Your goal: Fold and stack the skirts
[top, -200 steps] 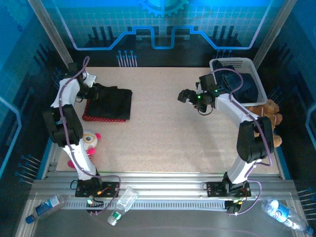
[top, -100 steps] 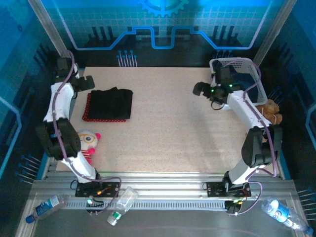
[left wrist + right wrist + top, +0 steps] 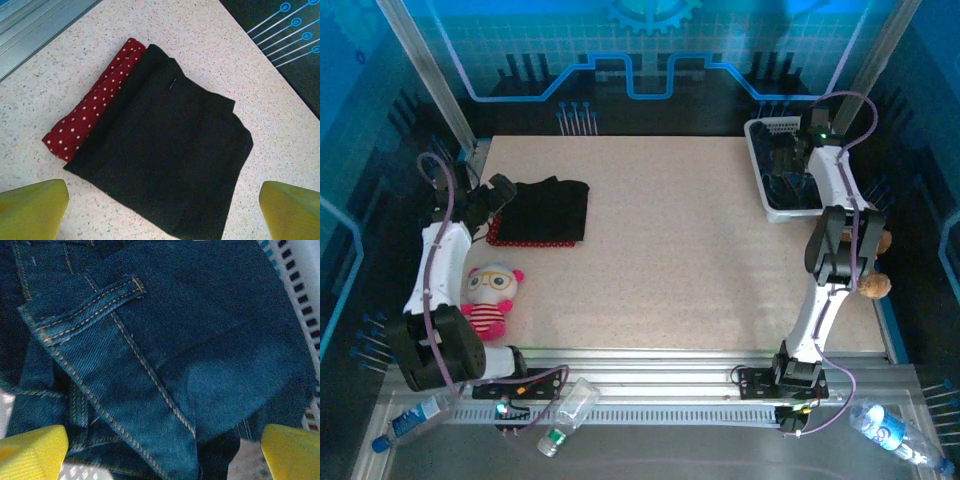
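A folded black skirt (image 3: 548,208) lies at the table's left on top of a folded red skirt with white dots (image 3: 532,241). In the left wrist view the black skirt (image 3: 170,160) covers most of the red one (image 3: 95,112), which sticks out along one side. My left gripper (image 3: 498,192) hovers at the stack's left edge, open and empty (image 3: 162,220). My right gripper (image 3: 786,166) hangs open over the white basket (image 3: 760,135), just above crumpled dark blue denim skirts (image 3: 165,355) with orange stitching, its yellow fingertips (image 3: 32,452) apart and holding nothing.
A pink-and-white plush doll (image 3: 490,298) lies at the near left by the left arm. A brown teddy bear (image 3: 875,285) sits at the right edge behind the right arm. The basket's slotted wall (image 3: 300,280) is close beside the right gripper. Plastic bottles (image 3: 565,412) lie on the front rail.
My left gripper opened, let go of the black skirt and drew back to the stack's left edge. The right arm swung from mid-table out over the basket.
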`<state>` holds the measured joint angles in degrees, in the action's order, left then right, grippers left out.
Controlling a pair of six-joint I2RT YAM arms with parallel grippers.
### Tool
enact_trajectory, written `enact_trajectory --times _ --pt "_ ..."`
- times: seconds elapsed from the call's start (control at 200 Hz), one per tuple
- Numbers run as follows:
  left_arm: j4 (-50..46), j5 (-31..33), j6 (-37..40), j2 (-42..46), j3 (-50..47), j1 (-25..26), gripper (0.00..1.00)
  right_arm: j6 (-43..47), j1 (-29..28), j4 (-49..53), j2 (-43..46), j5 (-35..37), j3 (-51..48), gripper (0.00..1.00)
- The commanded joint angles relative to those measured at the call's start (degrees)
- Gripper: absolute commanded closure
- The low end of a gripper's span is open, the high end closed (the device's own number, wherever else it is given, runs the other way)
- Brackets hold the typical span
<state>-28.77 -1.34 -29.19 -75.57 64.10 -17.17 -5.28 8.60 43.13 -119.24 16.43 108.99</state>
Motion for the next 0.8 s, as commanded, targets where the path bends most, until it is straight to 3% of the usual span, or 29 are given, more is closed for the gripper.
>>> enact_trajectory --times 0.0,0.125,0.155,0.23,0.29,0.35,0.43,0.605,0.795 --pt "1.7 -0.5 -2.9 4.0 -2.0 -1.6 0.01 5.1 0.4 2.5 -4.2 -0.4 5.7 0.0" --pt "3.8 -3.7 -4.3 4.0 -2.9 -2.4 0.01 4.4 0.0 4.2 -11.0 4.5 12.3 0.04" --pt "4.3 -4.9 -4.5 3.7 -2.8 -2.5 0.01 3.7 -0.1 4.9 -12.5 6.6 14.1 0.14" --pt "5.1 -7.9 -4.8 2.9 -2.3 -2.5 0.01 2.6 0.2 6.3 -15.1 10.1 18.0 0.5" --pt "5.2 -10.1 -4.8 2.0 -1.6 -2.4 0.01 2.8 0.2 7.1 -15.3 10.8 20.0 0.71" --pt "5.6 -12.3 -5.0 1.2 -1.3 -2.1 0.01 3.8 0.0 7.1 -13.5 11.9 20.6 0.87" --pt "6.3 -14.7 -4.5 0.2 -1.0 -0.8 0.01 4.8 -0.4 6.0 -7.9 11.5 19.2 0.99" --pt "7.1 -17.3 -3.4 -2.1 0.1 3.3 0.01 3.1 -1.4 2.9 6.8 3.0 14.8 1.0" --pt "7.7 -22.0 -2.8 -6.2 3.4 6.3 0.01 0.2 -4.1 1.9 16.5 -7.8 18.6 1.0"
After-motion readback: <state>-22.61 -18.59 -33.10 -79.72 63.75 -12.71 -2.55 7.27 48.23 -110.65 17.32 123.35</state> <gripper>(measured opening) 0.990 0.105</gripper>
